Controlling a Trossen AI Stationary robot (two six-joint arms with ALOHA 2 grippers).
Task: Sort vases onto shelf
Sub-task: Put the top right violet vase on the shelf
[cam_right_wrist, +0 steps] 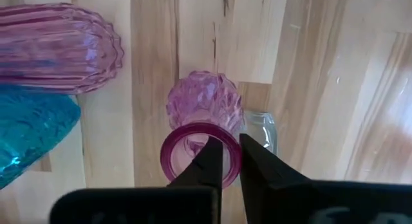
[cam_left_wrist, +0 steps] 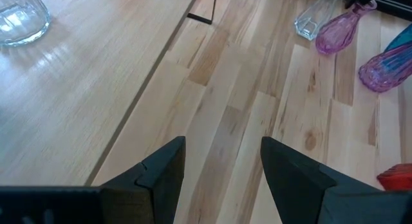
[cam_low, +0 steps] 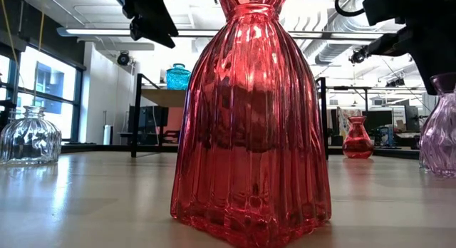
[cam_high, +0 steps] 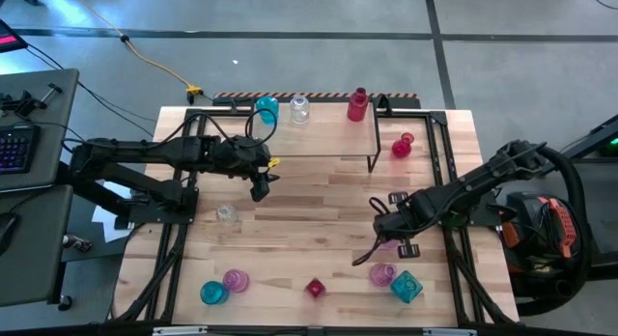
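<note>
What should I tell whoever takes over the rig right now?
Right gripper: closing on the rim of a small pink vase at the table's right.
Left gripper: open, empty, in front of the shelf.
Done: teal vase, clear vase and red vase on the shelf.
Left: vases on the table, including a clear one and a dark pink one beside the shelf.

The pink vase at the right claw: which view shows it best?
Right wrist view: the pink vase fills the centre, the right claw pinching its rim. High view hides it under the arm; low view catches its edge; left wrist view, uncertain.
</note>
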